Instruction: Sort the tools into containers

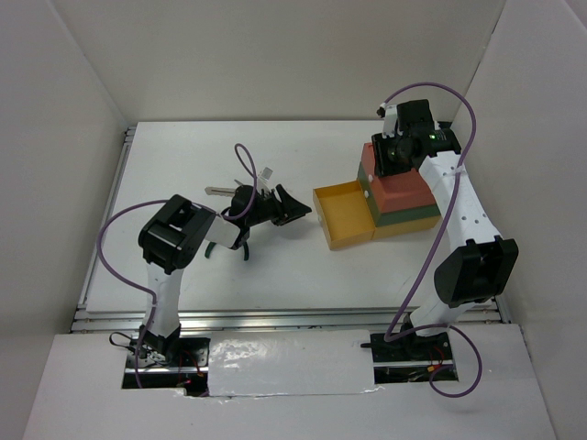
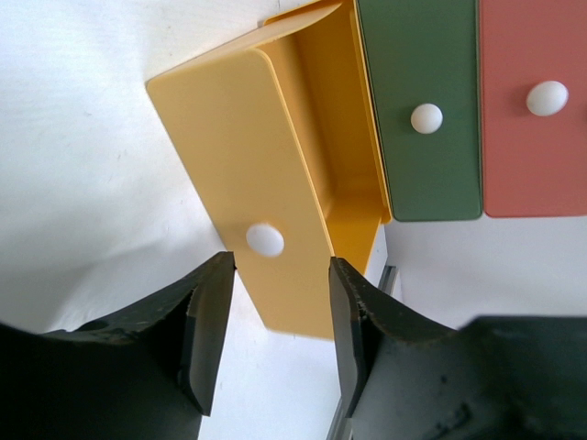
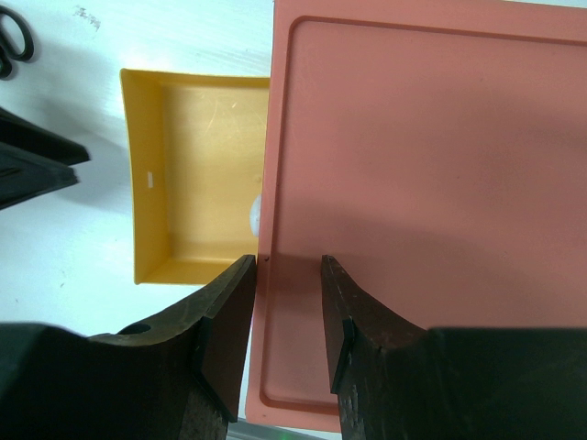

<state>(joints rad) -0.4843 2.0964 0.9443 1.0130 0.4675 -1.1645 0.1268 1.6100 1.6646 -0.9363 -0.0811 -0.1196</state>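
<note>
- Top external view puts the left hand (image 1: 298, 209) just left of the yellow drawer (image 1: 344, 215). The drawer stands open, drawn out leftward from the bottom of the containers (image 1: 404, 194), and the green and red ones above it are shut.
- Left wrist view shows that hand's jaws well apart with nothing between them. The drawer's white knob (image 2: 264, 239) sits free just ahead of the tips.
- The right hand (image 3: 286, 266) is over the red top, jaws narrowly parted and holding nothing. Whether it presses down I cannot tell.
- The tools lie on the tabletop (image 1: 183, 147) behind the left hand, to its left and close by its wrist. They are well apart from the right arm, so the left arm is plainly nearer.
- The pliers (image 1: 220, 243) show dark green handles from under the left arm, pointing toward the near edge. Their long axis looks far-to-near, and the head is hidden.
- The silver bar (image 1: 218, 191) lies on the far side of the wrist, with its long axis roughly left-to-right.
- Of the scissors (image 3: 11, 37) only a black loop shows, so I cannot tell their heading.
- No tool lies in the part of the open drawer that shows. The next move likely means backing the left hand off the drawer and turning it leftward to a tool.
</note>
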